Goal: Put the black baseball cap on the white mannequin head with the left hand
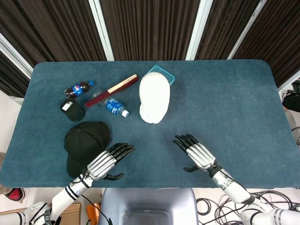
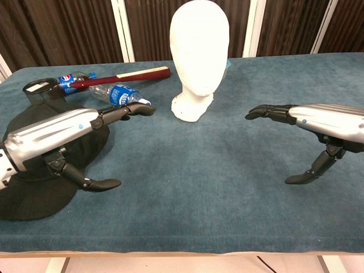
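The black baseball cap (image 1: 85, 144) lies flat on the blue table near the front left; in the chest view the cap (image 2: 34, 182) shows partly behind my left hand. The white mannequin head (image 1: 153, 97) stands upright mid-table, seen face-on as the mannequin head (image 2: 199, 57) in the chest view. My left hand (image 1: 107, 161) hovers just right of the cap with fingers stretched out and thumb down, holding nothing; the same left hand (image 2: 68, 136) overlaps the cap's edge in the chest view. My right hand (image 1: 197, 152) hangs open at front right, the right hand (image 2: 318, 122) empty.
A cola bottle (image 1: 78, 87), a dark red folded fan (image 1: 112, 90), a small water bottle (image 1: 115, 107) and a black cylinder (image 1: 72, 109) sit behind the cap. A teal container (image 1: 165, 74) stands behind the mannequin head. The table's front edge (image 2: 182, 244) runs close below both hands.
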`<state>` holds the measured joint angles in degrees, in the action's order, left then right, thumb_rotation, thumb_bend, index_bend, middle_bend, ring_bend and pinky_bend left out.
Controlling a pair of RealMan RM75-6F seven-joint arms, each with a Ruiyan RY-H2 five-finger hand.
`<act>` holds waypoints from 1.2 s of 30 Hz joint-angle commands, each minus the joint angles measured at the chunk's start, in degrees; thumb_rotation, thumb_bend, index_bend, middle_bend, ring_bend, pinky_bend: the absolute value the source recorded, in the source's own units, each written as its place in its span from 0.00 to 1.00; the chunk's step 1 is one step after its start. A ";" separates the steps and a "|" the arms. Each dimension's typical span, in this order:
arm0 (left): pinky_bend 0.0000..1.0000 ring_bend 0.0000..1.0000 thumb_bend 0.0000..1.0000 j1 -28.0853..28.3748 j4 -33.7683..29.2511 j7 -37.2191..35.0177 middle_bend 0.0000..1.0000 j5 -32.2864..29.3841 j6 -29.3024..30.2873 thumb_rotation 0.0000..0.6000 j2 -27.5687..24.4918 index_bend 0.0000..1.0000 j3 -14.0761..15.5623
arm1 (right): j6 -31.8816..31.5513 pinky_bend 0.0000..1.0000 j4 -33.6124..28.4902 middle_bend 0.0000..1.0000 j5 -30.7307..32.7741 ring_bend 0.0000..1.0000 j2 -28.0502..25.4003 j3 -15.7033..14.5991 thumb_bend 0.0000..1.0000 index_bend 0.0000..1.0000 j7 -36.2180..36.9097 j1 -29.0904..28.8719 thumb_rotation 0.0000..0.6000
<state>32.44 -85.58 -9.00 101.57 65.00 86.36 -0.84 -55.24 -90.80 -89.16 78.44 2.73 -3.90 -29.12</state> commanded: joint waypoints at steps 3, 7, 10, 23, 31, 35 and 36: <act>0.12 0.04 0.28 0.36 -0.29 2.11 0.08 -1.31 -0.75 1.00 0.61 0.01 0.63 | -1.37 0.00 -1.22 0.00 -0.08 0.00 -1.21 -0.59 0.07 0.00 -0.11 0.38 1.00; 0.13 0.04 0.29 -1.83 -1.75 8.67 0.08 -2.03 0.50 1.00 -1.58 0.01 2.62 | -5.90 0.00 -2.61 0.00 -1.80 0.00 -5.04 -2.65 0.07 0.00 -0.20 3.11 1.00; 0.13 0.05 0.31 -5.18 -5.54 13.88 0.09 -4.51 1.63 1.00 -6.08 0.03 4.86 | -9.86 0.00 -3.44 0.00 -3.25 0.00 -9.08 -5.00 0.07 0.00 1.90 6.11 1.00; 0.21 0.15 0.31 -21.07 5.31 25.31 0.20 -0.66 20.71 1.00 0.03 0.13 10.48 | -22.79 0.00 -3.16 0.00 -3.43 0.00 -19.88 -10.50 0.07 0.00 11.82 17.47 1.00; 0.24 0.19 0.29 -23.92 15.20 25.32 0.26 -0.70 24.14 1.00 6.84 0.21 9.28 | -23.31 0.00 -3.48 0.00 -4.03 0.00 -20.30 -10.84 0.07 0.00 11.63 18.56 1.00; 0.25 0.21 0.28 -24.83 25.95 23.48 0.29 -0.55 25.83 1.00 13.28 0.24 8.15 | -22.18 0.00 -3.07 0.00 -4.45 0.00 -20.33 -10.95 0.07 0.00 12.84 18.45 1.00; 0.25 0.22 0.28 -24.85 27.79 23.57 0.30 -0.08 26.65 1.00 14.27 0.25 7.93 | -22.16 0.00 -3.05 0.00 -4.52 0.00 -20.39 -10.91 0.07 0.00 13.00 18.48 1.00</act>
<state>8.47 -64.27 15.67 100.77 89.29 96.11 8.17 -77.42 -93.89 -93.62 58.09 -8.21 9.02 -10.64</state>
